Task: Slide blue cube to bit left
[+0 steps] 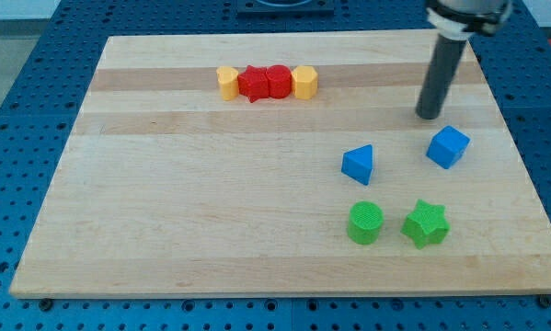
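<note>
A pale wooden surface (211,230) is seen resting on a blue perforated base (17,138). No gripper is fitted, so nothing is grasped; my tip (429,116) is planted just above the blue cube (448,146), slightly to its left, not touching. A blue wedge (359,164) lies left of the cube. Below are a green cylinder (365,222) and green star (426,223). Near the top, a yellow block (226,83), two red blocks (265,83) and a second yellow block (304,81) are lined up touching.

Pale wooden board (211,230) on a blue pegboard bench (36,74). Near view's top: tight touching row, yellow block (226,83), red block (252,84), red block (278,81), yellow block (304,81). View's right: blue cube (448,146), blue wedge (359,164) to its left, well apart. Below those: green cylinder (365,222), green star (426,223) beside it.
</note>
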Controlling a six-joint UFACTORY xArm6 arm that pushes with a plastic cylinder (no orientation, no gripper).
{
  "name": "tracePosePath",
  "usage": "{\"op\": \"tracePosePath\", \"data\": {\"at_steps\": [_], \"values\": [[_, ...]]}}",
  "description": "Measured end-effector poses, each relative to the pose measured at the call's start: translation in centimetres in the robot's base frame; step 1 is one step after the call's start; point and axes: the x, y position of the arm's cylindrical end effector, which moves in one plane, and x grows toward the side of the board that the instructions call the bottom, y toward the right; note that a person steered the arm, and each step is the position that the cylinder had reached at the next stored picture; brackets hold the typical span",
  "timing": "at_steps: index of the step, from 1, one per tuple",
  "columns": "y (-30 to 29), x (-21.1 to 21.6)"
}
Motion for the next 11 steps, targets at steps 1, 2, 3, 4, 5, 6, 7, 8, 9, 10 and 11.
{"op": "tracePosePath", "data": {"at_steps": [1, 2, 3, 4, 5, 6, 7, 8, 9, 10, 11], "values": [[0.4, 0.0], [2.0, 0.4], [3.5, 1.9], [3.9, 3.9], [3.9, 5.2], [3.6, 6.2], [2.4, 6.5], [1.5, 6.5], [0.9, 6.8], [0.3, 7.8], [0.0, 8.2]]}}
